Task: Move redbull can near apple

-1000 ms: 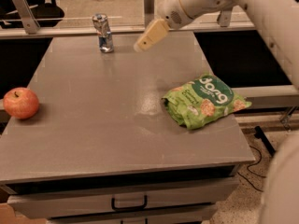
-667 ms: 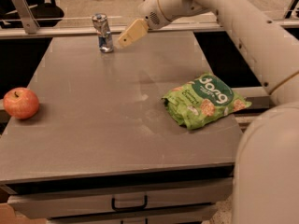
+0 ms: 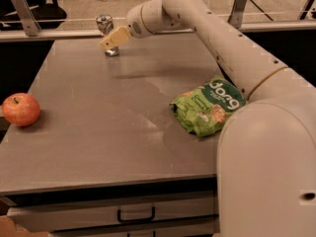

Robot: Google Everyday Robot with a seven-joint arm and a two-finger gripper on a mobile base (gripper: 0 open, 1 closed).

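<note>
My gripper [image 3: 114, 37] sits at the far edge of the table [image 3: 123, 132], overlapping the redbull can [image 3: 104, 22]; I cannot tell whether it is open or closed. The apple [image 3: 21, 109] lies well apart, near the left edge. An off-centre contact could tip that slim can over.

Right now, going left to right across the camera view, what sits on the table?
apple → redbull can → green snack bag. The gripper overlaps the can at the far edge of the table, so it has no clear place in the order.
</note>
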